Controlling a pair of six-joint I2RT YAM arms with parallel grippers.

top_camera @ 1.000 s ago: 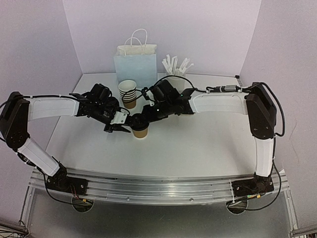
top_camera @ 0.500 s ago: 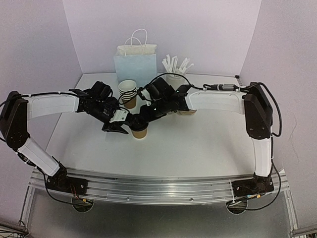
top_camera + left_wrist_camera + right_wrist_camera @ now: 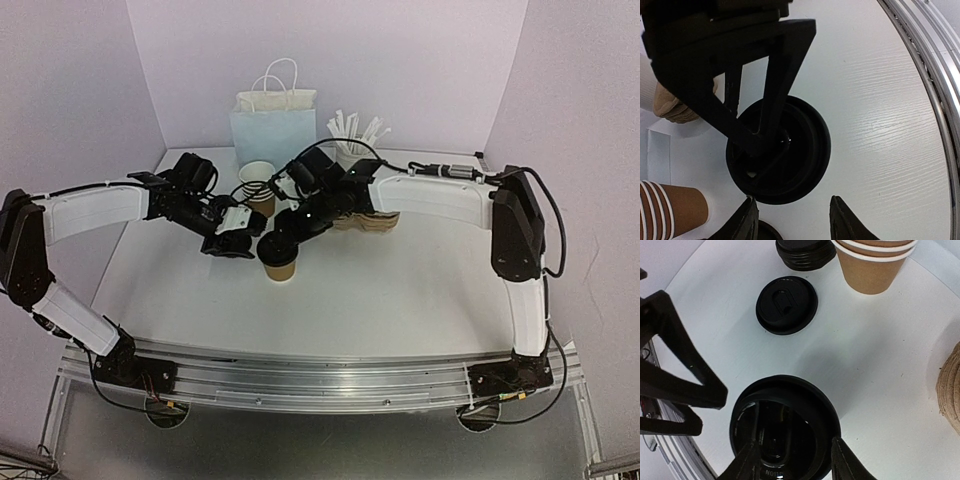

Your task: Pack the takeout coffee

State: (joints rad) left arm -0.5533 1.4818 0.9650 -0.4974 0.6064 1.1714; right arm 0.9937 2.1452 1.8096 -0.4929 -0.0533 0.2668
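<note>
White table (image 3: 420, 290); black-lidded cup (image 3: 280, 264); left tool (image 3: 792, 222), right tool (image 3: 795, 462) both parted.

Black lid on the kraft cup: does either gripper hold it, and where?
Nothing is held. The jaws of the left gripper stand open beside the kraft cup; those of the right gripper are spread over the black lid, not clamped on its rim.
</note>
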